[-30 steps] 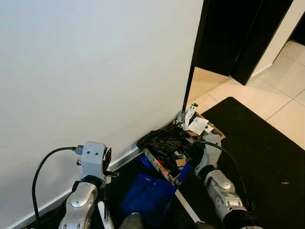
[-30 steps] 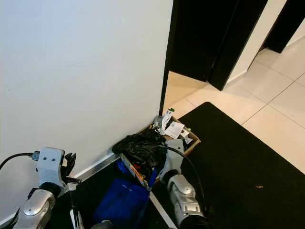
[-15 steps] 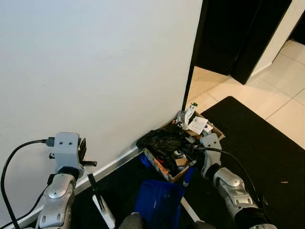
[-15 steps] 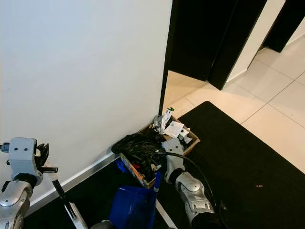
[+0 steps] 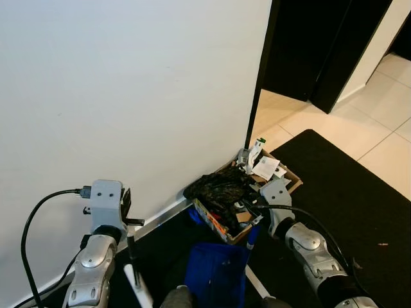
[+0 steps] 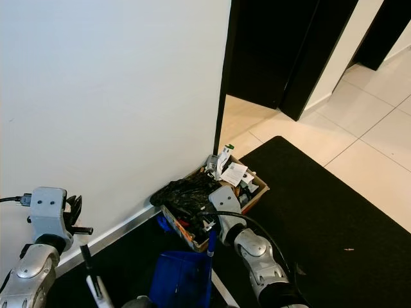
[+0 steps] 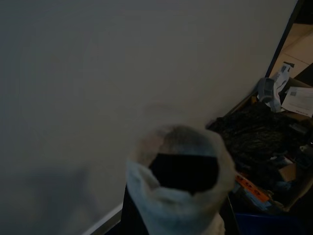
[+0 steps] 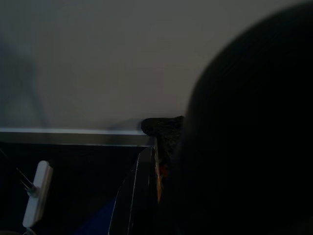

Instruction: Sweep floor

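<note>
A blue dustpan [image 5: 215, 277] hangs low in front of me, its blue handle [image 5: 252, 235] rising to my right gripper [image 5: 255, 219], which is shut on it right beside the cardboard box [image 5: 293, 177]. The box sits in the wall corner, stuffed with a black bag [image 5: 217, 186], papers and a bottle. My left gripper [image 5: 130, 223] is shut on the broom stick [image 5: 131, 251], a thin black rod with a white lower part [image 5: 139, 287]. The stick's hollow white end [image 7: 182, 182] looms blurred in the left wrist view. The broom's white part [image 8: 36, 194] also appears in the dark right wrist view.
A white wall [image 5: 128, 96] with a pale baseboard [image 5: 160, 218] runs along my left. A black mat [image 5: 350, 192] covers the floor on the right, with beige tiles [image 5: 385, 102] beyond. A dark doorway [image 5: 308, 45] opens behind the box.
The dustpan has swung right and turned its face square to me under the box's near side, with my right gripper closer to the box. My left arm moved left, then partway back, carrying the broom stick.
</note>
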Robot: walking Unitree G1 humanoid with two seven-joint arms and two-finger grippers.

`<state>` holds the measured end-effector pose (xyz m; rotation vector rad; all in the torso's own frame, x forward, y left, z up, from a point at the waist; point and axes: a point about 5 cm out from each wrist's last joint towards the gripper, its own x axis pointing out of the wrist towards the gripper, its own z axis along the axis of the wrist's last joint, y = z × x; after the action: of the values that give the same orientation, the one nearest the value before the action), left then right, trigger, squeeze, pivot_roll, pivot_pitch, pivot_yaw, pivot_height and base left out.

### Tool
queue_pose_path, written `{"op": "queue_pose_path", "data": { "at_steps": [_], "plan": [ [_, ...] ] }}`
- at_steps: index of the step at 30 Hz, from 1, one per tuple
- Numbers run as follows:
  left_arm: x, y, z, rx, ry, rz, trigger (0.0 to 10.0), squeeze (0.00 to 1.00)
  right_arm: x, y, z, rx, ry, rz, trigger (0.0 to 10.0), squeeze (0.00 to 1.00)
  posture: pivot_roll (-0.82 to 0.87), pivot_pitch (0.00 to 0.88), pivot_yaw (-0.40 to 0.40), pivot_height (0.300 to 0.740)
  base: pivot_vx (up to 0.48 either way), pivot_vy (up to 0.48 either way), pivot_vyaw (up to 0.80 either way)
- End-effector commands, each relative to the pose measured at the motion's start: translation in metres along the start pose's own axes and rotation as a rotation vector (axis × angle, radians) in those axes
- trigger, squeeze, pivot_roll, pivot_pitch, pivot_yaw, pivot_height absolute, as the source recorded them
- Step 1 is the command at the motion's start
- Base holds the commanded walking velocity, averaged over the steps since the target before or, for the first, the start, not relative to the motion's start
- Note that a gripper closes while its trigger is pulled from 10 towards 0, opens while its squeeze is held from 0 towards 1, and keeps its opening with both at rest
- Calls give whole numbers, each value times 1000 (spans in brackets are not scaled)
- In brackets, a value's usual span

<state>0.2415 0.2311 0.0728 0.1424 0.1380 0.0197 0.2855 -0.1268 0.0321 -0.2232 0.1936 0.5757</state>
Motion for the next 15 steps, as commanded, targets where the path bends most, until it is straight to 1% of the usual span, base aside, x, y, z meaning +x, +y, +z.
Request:
{"op": "queue_pose_path", "data": {
  "at_steps": [1, 2, 3, 5, 6, 7, 9, 10, 11, 12, 13, 14, 15],
  "plan": [
    [-1, -2, -1, 7, 2, -1, 10000, 0, -3, -7, 5, -105, -15, 11, 10000, 0, 134, 71, 11, 740, 0, 0, 0],
    [-1, -2, -1, 7, 2, -1, 10000, 0, -3, -7, 5, -105, -15, 11, 10000, 0, 134, 71, 11, 740, 0, 0, 0],
    [0, -3, -1, 8, 2, -3, 10000, 0, -2, -7, 3, -66, -10, 4, 10000, 0, 136, 69, 7, 740, 0, 0, 0],
    [1, -4, -1, 8, 1, -4, 10000, 0, 0, -6, -6, 34, 36, -61, 10000, 0, 141, 70, 3, 740, 0, 0, 0],
    [1, -4, -1, 8, 1, -4, 10000, 0, 0, -5, -9, 65, 55, -88, 10000, 0, 141, 70, 3, 740, 0, 0, 0],
    [1, -4, -1, 8, 1, -4, 10000, 0, 0, -5, -9, 65, 55, -88, 10000, 0, 141, 70, 3, 740, 0, 0, 0],
    [0, -4, -2, 8, 4, -5, 10000, 0, 1, -2, -14, 126, 71, -141, 10000, 0, 141, 71, 6, 740, 0, 0, 0],
    [-1, -4, -3, 8, 6, -6, 10000, 0, 1, 0, -15, 146, 72, -154, 10000, 0, 141, 71, 6, 740, 0, 0, 0],
    [-1, -4, -3, 8, 6, -6, 10000, 0, 1, 0, -15, 146, 72, -154, 10000, 0, 141, 71, 6, 740, 0, 0, 0],
    [-1, -5, -3, 8, 8, -8, 10000, 0, 2, 2, -16, 168, 72, -170, 10000, 859, 139, 73, 9, 740, 0, 0, 0],
    [-1, -5, -3, 8, 8, -8, 10000, 0, 2, 2, -16, 168, 72, -170, 10000, 859, 139, 73, 9, 740, 0, 0, 0],
    [-2, -5, -4, 9, 9, -13, 10000, 0, 3, 5, -16, 185, 69, -176, 10000, 1000, 139, 75, 11, 740, 0, 0, 0],
    [-1, -6, -4, 9, 10, -17, 10000, 0, 4, 6, -15, 196, 65, -187, 10000, 1000, 137, 76, 12, 740, 0, 0, 0]
  ]
}}
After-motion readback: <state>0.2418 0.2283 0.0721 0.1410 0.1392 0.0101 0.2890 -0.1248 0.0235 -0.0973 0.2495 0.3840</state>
